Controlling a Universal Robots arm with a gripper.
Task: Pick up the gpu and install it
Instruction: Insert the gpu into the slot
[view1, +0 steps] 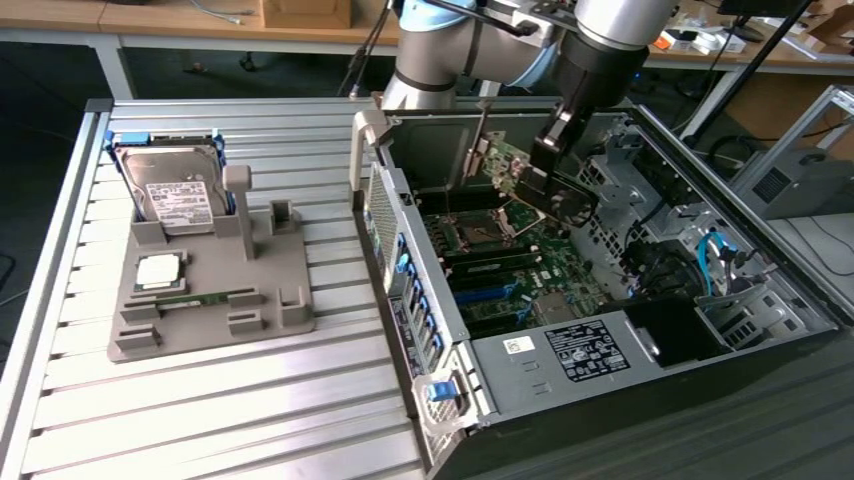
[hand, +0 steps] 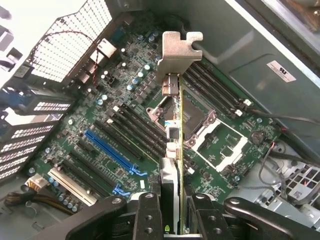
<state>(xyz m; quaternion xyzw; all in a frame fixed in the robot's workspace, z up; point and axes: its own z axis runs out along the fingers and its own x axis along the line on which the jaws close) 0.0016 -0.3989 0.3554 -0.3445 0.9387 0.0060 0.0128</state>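
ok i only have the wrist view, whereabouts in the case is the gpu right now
observer: the gpu hangs in the gripper near the far end of the open case. It looks raised off the motherboard.
operator: anything else out on the table
observer: the hard drive stands upright in a grey holder, on the exterior view's left of the case.
operator: and the memory stick
observer: the memory stick lies flat in that same holder.
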